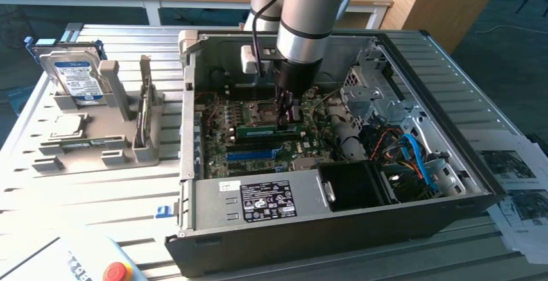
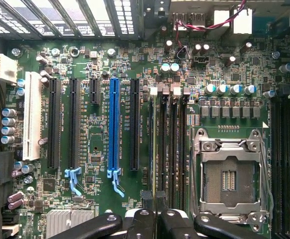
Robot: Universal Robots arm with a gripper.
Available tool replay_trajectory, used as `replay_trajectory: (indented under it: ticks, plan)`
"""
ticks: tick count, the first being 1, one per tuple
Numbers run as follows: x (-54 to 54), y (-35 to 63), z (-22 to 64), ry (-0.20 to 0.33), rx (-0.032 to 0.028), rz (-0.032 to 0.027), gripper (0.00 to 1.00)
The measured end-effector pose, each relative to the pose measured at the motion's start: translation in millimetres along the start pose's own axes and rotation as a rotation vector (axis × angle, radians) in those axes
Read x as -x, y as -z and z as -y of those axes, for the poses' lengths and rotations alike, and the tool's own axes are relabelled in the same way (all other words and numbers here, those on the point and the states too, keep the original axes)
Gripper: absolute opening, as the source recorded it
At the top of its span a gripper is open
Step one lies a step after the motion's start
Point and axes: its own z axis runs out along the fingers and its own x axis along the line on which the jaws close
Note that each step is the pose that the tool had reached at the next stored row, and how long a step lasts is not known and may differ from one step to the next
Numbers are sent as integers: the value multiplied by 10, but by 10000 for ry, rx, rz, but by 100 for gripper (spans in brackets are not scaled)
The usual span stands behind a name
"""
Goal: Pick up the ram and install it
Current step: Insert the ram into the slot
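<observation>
In the centre of the exterior view, the gripper [image 1: 288, 115] reaches down into the open computer case [image 1: 479, 185], its jaws clenched on the ram [image 1: 264, 128]. The ram stands on edge on the motherboard [image 1: 244, 159], just below the CPU socket [image 1: 259, 110].

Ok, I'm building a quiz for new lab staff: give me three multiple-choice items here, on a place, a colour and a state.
1. Where does the hard drive stand? A) in the grey rack outside the computer case B) inside the computer case C) in a drawer
2. Between the black expansion slots runs one long slot of which colour? A) red B) blue C) yellow
3. The CPU socket is: A) under a cooler B) uncovered C) under a fan
Answers: 1 A, it stands in the rack at the exterior view's left; 2 B, it is plainly blue; 3 B, its metal frame lies bare.
</observation>
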Motion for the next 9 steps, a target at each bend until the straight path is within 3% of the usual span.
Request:
replay_trajectory:
  ticks: [9]
  plan:
    - [1, -10, 0, -1, -20, 2, 12]
